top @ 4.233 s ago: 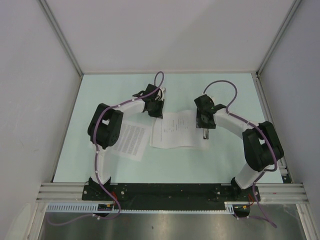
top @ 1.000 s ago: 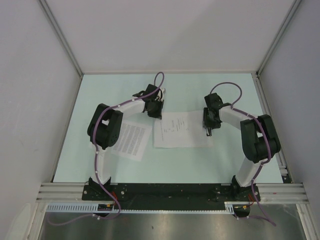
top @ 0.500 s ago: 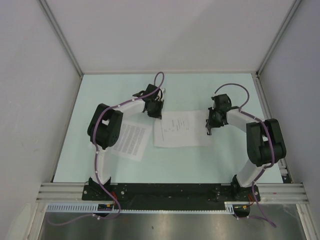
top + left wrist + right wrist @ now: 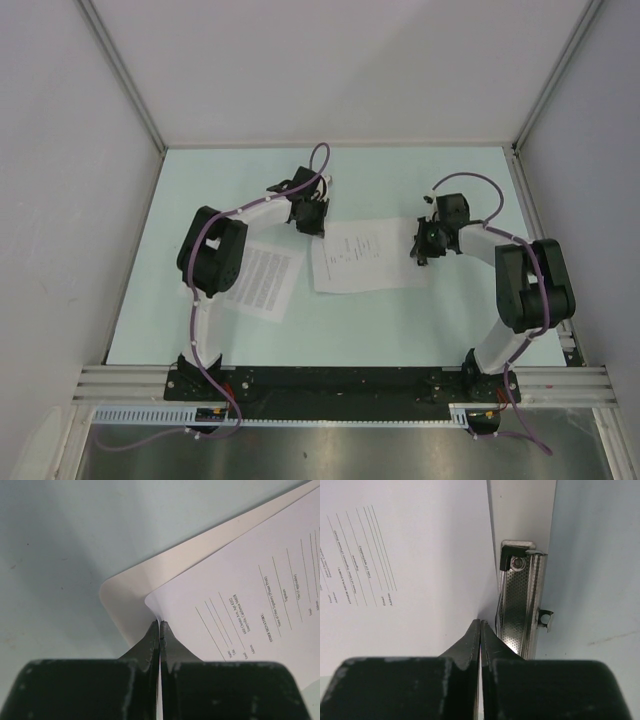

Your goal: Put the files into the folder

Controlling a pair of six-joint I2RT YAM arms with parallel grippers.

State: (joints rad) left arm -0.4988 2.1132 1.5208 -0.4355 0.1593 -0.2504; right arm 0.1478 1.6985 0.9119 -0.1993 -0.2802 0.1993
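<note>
Pale green table (image 4: 400,320) between grey walls (image 4: 60,200) carries the sparse sheet (image 4: 365,262), long axis left to right, and the dense sheet (image 4: 258,283), tilted, further left. Left wrist: left gripper (image 4: 159,624) pressed closed at the sparse sheet's corner, over the folder (image 4: 127,592). Right wrist: right gripper (image 4: 480,623) closed at that sheet's edge beside the clip (image 4: 520,600); "Email" and "Address" are readable.

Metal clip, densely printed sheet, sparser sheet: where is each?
metal clip (image 4: 518,605), right wrist view, perforated plate.
densely printed sheet (image 4: 258,282), top view, text block.
sparser sheet (image 4: 370,265), top view, blank middle.
</note>
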